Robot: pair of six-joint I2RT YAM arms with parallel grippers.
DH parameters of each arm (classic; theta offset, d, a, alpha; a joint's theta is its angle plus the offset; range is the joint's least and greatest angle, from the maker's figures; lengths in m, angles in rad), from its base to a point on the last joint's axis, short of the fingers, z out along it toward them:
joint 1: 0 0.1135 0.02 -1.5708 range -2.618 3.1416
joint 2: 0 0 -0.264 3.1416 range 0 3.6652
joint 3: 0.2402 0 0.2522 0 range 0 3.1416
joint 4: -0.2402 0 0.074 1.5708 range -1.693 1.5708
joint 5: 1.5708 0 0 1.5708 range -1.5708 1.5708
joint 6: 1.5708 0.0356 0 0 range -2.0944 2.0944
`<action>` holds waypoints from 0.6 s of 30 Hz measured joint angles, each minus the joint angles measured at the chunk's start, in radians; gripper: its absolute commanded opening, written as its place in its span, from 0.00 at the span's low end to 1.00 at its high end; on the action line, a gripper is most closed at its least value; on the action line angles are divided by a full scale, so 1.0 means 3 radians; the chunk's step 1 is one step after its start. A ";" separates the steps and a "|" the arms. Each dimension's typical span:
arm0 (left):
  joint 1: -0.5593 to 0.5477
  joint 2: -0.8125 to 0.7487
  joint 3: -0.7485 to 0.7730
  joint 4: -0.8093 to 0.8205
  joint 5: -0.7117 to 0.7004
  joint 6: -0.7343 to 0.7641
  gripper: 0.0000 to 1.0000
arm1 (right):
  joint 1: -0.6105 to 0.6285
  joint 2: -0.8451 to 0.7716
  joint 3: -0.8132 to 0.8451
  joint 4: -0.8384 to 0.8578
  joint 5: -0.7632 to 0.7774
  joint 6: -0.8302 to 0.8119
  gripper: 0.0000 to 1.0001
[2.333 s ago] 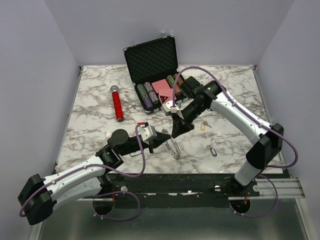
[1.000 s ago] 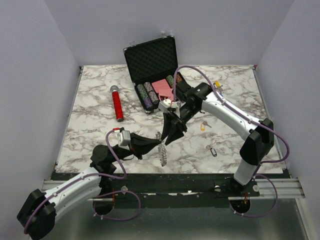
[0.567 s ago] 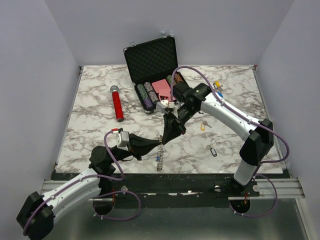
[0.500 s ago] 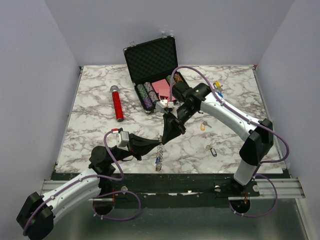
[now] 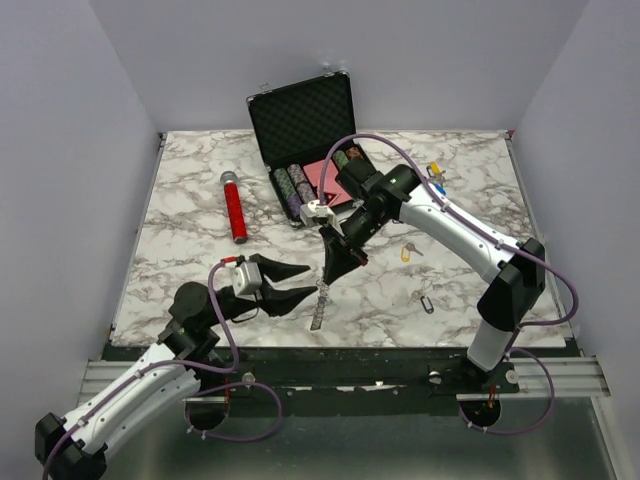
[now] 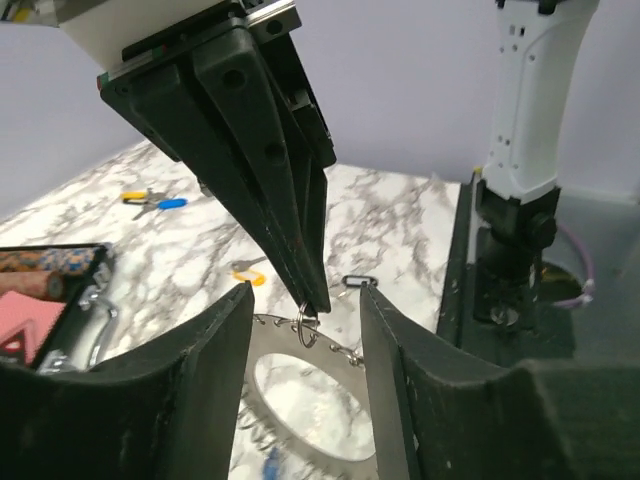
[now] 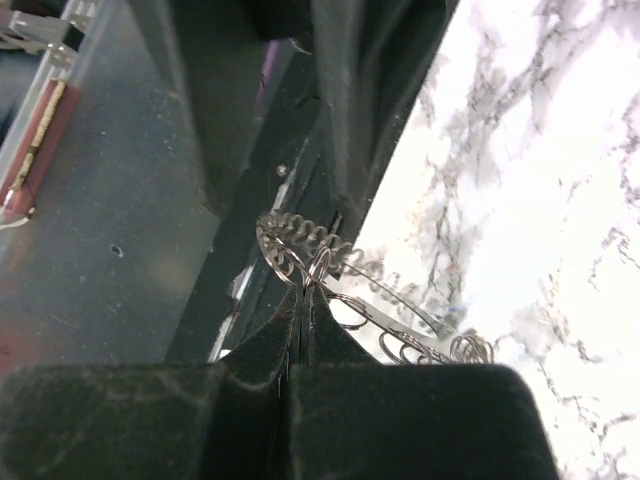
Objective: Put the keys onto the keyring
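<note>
On the white and grey marble table (image 5: 200, 270), a hand-over has just been made. The big round silver metal keyring (image 5: 318, 308), fringed all round with many small wire loops, was pinched by the left gripper (image 5: 307, 282) a moment ago. Now that gripper's black fingers (image 6: 215, 380) are spread apart and have been drawn back a little, so nothing is held by them. In the left wrist view the ring is only seen through the gap between them. The right gripper (image 5: 325, 283) was open a second ago. Now its fingers are pressed tight together on a little loop at the ring's top edge, and the keyring is hung from them. It is held on its edge, near the front of the table. Whether its bottom edge rests on the table cannot be told. This likely means that the ring is now to be held steady by the right arm, and the left arm is freed to fetch a key. One blue-tagged key has been put on already. The small silver key with a yellow tag (image 5: 406, 253) and the small silver key with a black tag (image 5: 427, 301) are left lying to the right of the ring. Two more small keys with yellow and blue tags (image 5: 434, 172) are left well apart, at the back.
</note>
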 measured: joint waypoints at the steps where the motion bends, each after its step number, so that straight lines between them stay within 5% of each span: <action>1: 0.0000 -0.0018 0.0065 -0.0089 0.0000 0.0055 0.57 | 0.0000 0.0006 0.0024 -0.0024 0.0050 0.0004 0.01; 10: 0.0000 0.0237 0.0717 -0.1240 0.0085 0.0914 0.55 | 0.0000 0.0151 0.0329 -0.0243 0.0342 0.0000 0.01; 18: 0.0000 0.0707 0.0978 -0.1645 0.0172 0.1301 0.44 | 0.0000 0.0301 0.0443 -0.0285 0.0518 0.0056 0.01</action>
